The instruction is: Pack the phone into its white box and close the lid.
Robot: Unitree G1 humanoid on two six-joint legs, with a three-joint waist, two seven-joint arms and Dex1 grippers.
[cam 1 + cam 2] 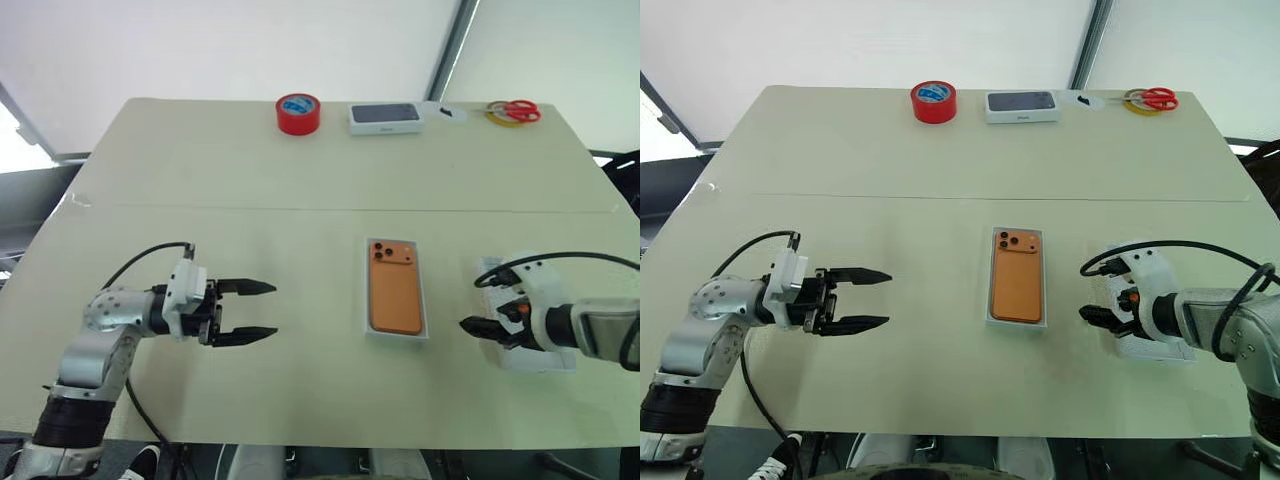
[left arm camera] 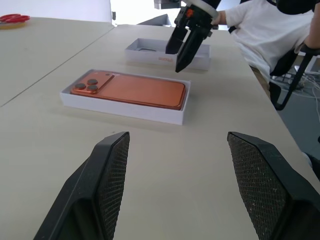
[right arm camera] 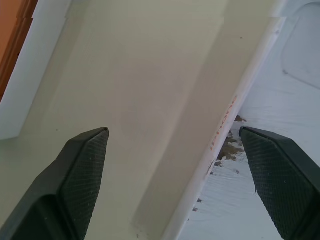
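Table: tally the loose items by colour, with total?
Red: 2, tape roll, scissors
Orange: 1, phone
White: 3, white box holding the phone, lid under the right tool, dark-topped box
Yellow: 1, tape ring under the scissors
Total: 7

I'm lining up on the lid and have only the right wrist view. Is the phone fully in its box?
Observer: Yes. The phone lies flat in the white box, lenses up.
Operator: Where is the left gripper?
Observer: The left gripper is open and empty on the box's far side from you, pointing at it, well apart from it.
Operator: And the lid as a whole?
Observer: The lid lies hollow side up beside the box, apart from it.
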